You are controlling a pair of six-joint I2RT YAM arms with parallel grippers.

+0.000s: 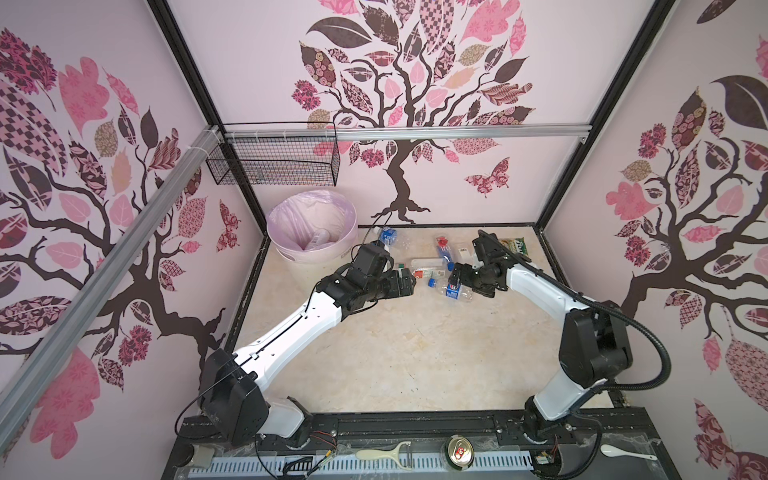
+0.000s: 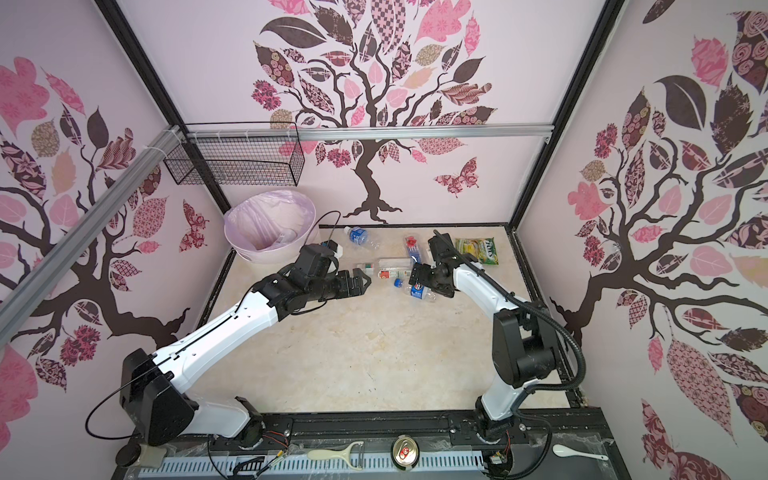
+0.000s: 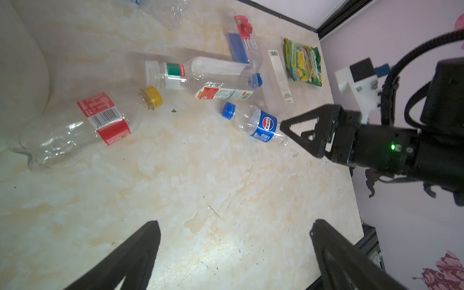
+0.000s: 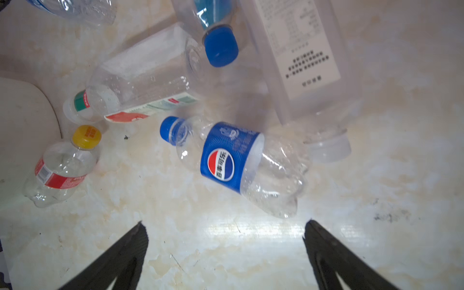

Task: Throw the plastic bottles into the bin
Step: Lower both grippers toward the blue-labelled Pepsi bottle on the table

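Pepsi bottle (image 4: 231,160) (blue cap, blue label) seen flat on bench (image 4: 226,251), just ahead of right gripper (image 4: 223,226), jaws spread, nothing held. Left gripper (image 3: 236,223) likewise released. "FIJI" read on neighbouring bottle (image 3: 242,44).

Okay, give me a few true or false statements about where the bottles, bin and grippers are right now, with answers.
1. The left gripper and right gripper are both open and empty. True.
2. The blue-label Pepsi bottle stands upright. False: it lies on its side on the table.
3. The bin has a pale pink liner. True.
4. The green snack packet is in the bin. False: it lies on the table near the far right corner.
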